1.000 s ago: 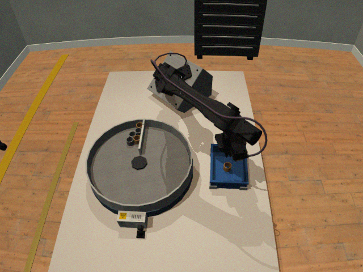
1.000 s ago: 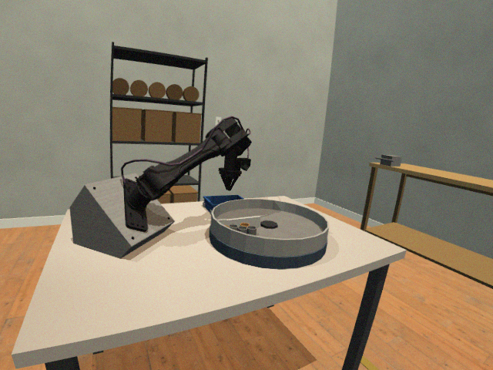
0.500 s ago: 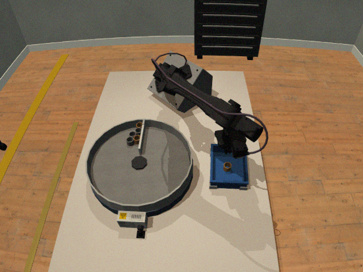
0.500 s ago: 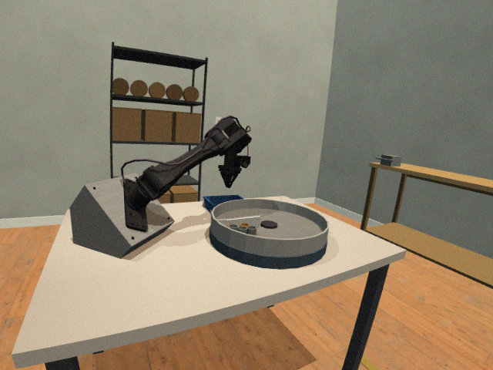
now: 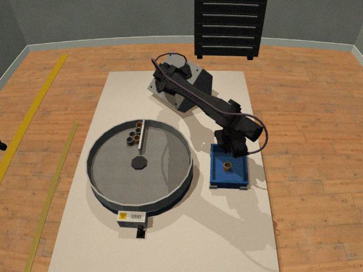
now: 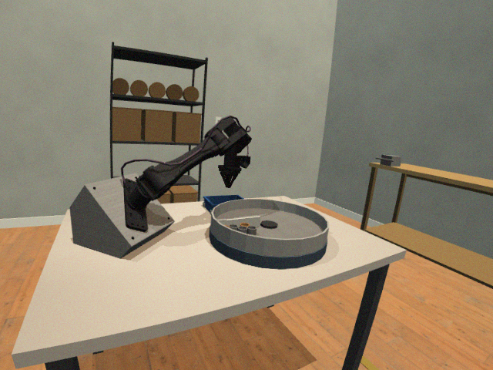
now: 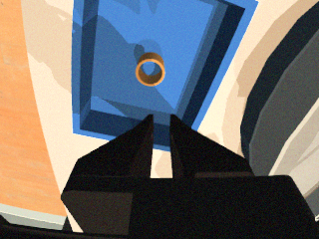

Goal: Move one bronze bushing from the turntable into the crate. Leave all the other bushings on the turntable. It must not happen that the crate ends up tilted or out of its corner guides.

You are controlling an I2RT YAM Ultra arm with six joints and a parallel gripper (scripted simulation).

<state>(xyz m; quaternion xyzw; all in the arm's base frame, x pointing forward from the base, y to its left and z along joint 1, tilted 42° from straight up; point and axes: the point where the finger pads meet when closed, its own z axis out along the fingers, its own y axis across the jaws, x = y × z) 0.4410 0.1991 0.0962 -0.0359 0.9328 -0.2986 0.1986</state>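
One bronze bushing (image 5: 227,169) (image 7: 150,56) stands upright inside the blue crate (image 5: 229,185) (image 6: 207,203) (image 7: 77,75). My gripper (image 6: 228,186) (image 7: 161,121) is above the crate, nearly closed with a narrow gap and nothing between the fingers. In the wrist view its fingertips appear near one crate wall, apart from the bushing. The turntable (image 5: 117,184) (image 6: 270,244) holds two bronze bushings, one nearer the hub (image 5: 136,141) (image 6: 244,224) and one at the rim (image 5: 136,125), with three grey bushings, one of them outermost in the cluster (image 5: 130,143) (image 6: 251,231).
A thin upright divider (image 5: 142,136) (image 6: 239,220) stands beside the bushing cluster. The turntable has a raised wall and a dark hub (image 5: 139,162) (image 6: 269,223). A control box (image 5: 131,219) sits at its front. The crate stands to the right of the turntable in the top view.
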